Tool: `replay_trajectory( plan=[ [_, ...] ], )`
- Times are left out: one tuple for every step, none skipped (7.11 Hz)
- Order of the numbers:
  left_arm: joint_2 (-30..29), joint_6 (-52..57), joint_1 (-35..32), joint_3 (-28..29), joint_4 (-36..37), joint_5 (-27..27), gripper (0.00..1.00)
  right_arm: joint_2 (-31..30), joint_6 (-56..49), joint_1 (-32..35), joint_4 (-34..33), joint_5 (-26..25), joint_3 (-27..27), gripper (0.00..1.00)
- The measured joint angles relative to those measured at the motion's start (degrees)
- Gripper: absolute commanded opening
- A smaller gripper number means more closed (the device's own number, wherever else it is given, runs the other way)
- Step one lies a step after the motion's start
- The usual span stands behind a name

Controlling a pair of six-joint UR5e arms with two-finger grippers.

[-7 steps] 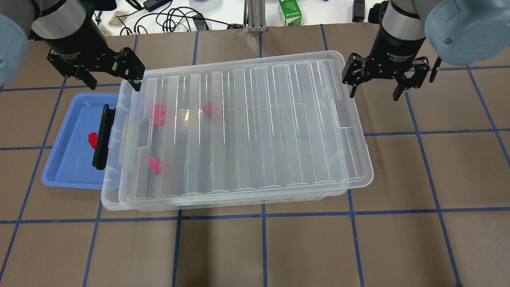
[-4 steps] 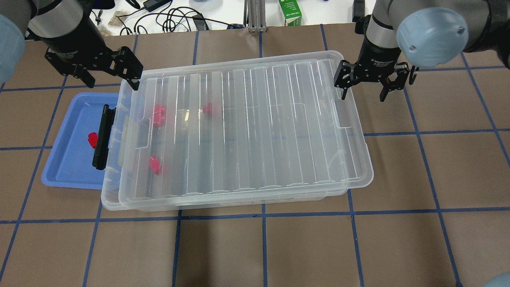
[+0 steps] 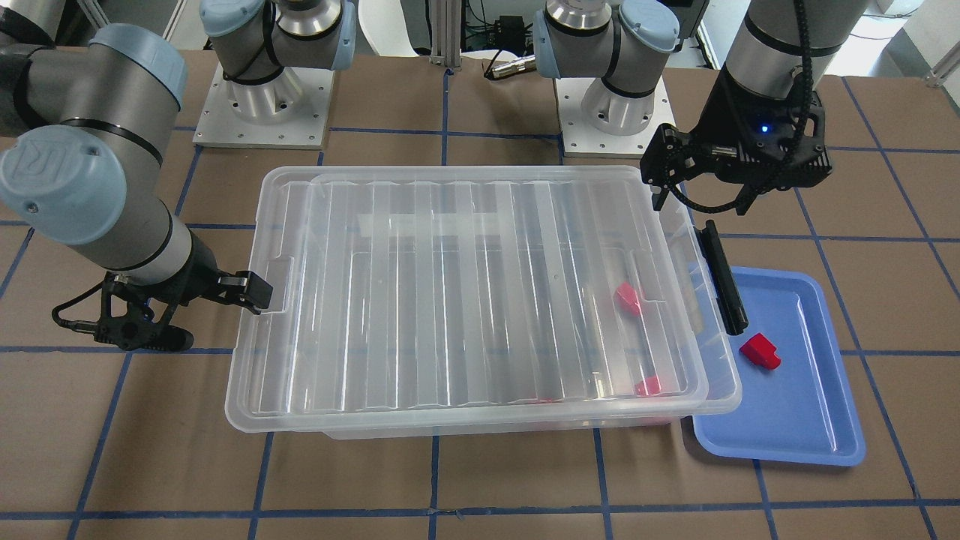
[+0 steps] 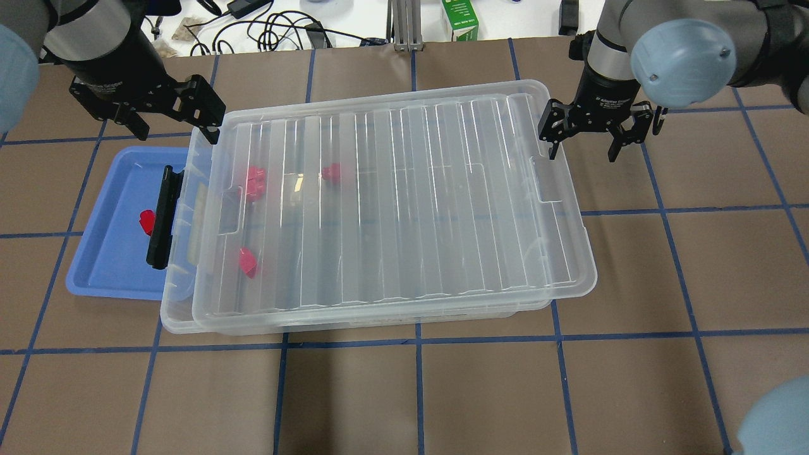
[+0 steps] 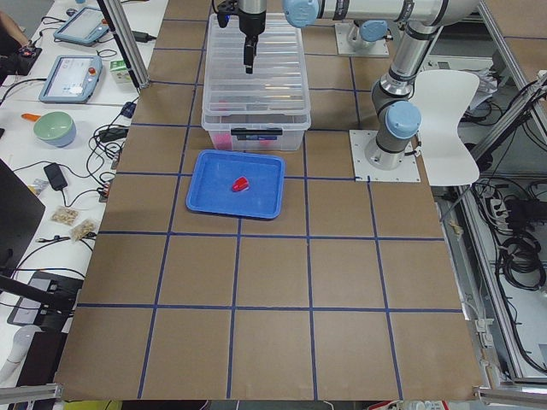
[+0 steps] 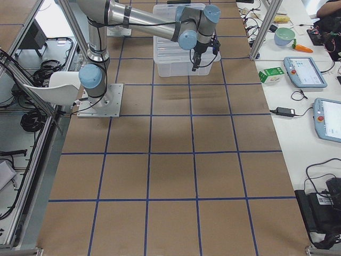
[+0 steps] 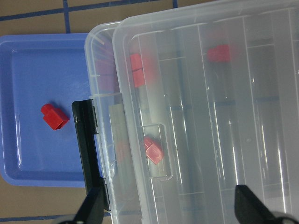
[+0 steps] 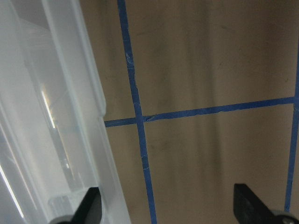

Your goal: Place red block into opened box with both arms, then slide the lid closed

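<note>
The clear box (image 4: 172, 303) lies mid-table with the ribbed lid (image 4: 404, 202) resting on it, shifted a little toward the right end. Through the lid I see three red blocks (image 4: 255, 180) (image 4: 332, 172) (image 4: 246, 261) inside the box. Another red block (image 4: 146, 221) lies in the blue tray (image 4: 107, 265). My left gripper (image 4: 174, 126) hangs open over the box's far left corner, holding nothing. My right gripper (image 4: 583, 148) is open just off the lid's far right corner; one of its fingertips (image 3: 259, 294) sits at the lid's handle notch.
A black latch (image 4: 161, 218) stands up on the box's left end, over the blue tray's edge. Cables and a green carton (image 4: 459, 22) lie beyond the far table edge. Brown mat with blue tape lines surrounds the box.
My right gripper moved left and lower, up against the lid's right end. The lid shifted slightly on the box. The left gripper barely moved.
</note>
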Motion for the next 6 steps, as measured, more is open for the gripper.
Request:
replay_trajectory(
  plan=[
    [0.0,0.86,0.56,0.11,0.02,-0.11,1.0,0.08,-0.1,-0.31,-0.03,0.24,0.32,1.0],
    [0.01,2.52,2.2,0.28,0.04,-0.45,1.0,0.13,-0.26,-0.51,-0.2,0.18,0.66,1.0],
    [-0.05,4.09,4.83,0.39,0.04,-0.98,1.0,0.15,-0.78,-0.74,-0.34,-0.11,0.79,1.0],
    [-0.47,4.86,7.99,0.18,0.06,-1.37,1.0,0.15,-1.61,-1.04,-0.36,-0.3,0.8,1.0],
    [-1.3,5.24,11.73,-0.67,0.06,-1.53,1.0,0.15,-2.23,-1.41,-0.38,-0.4,0.81,1.0],
    [-2.57,5.66,15.87,-1.89,0.49,-1.68,1.0,0.14,-3.03,-1.9,-0.44,-0.55,0.82,1.0]
  ],
)
